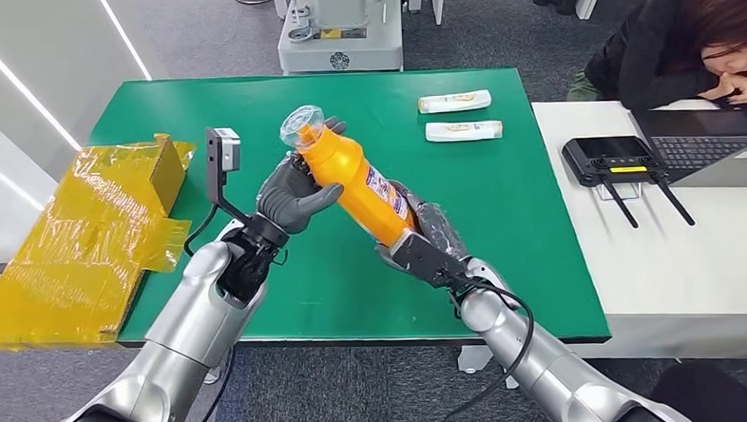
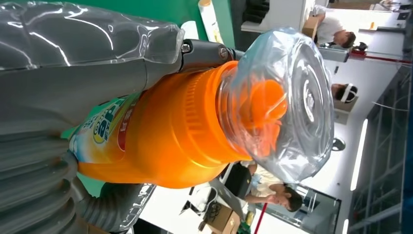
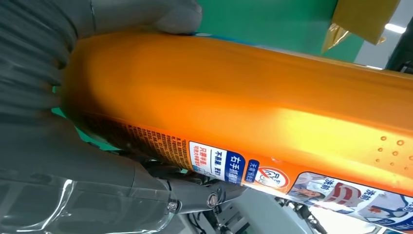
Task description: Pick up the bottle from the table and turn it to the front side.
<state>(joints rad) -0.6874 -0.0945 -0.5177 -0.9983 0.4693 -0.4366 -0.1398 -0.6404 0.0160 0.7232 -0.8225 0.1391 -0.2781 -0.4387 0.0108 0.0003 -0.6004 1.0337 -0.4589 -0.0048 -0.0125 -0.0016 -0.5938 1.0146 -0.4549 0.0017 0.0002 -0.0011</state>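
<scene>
An orange bottle (image 1: 354, 179) with a clear cap is lifted above the green table (image 1: 251, 112), tilted with its cap toward the far left. My left hand (image 1: 293, 195) grips its neck and shoulder just below the cap. My right hand (image 1: 426, 235) wraps the bottle's base end. In the left wrist view the bottle (image 2: 165, 131) and its clear cap (image 2: 287, 102) sit close against my left hand (image 2: 53, 102). The right wrist view shows the bottle's (image 3: 253, 112) orange side and a strip of its printed label, with my right hand (image 3: 58, 136) around its end.
Two small white tubes (image 1: 454, 102) (image 1: 463, 131) lie at the table's far right. Crumpled yellow wrapping (image 1: 85, 233) covers the left edge. A white desk (image 1: 676, 255) with a laptop and a black router stands to the right, where a person (image 1: 685, 36) sits.
</scene>
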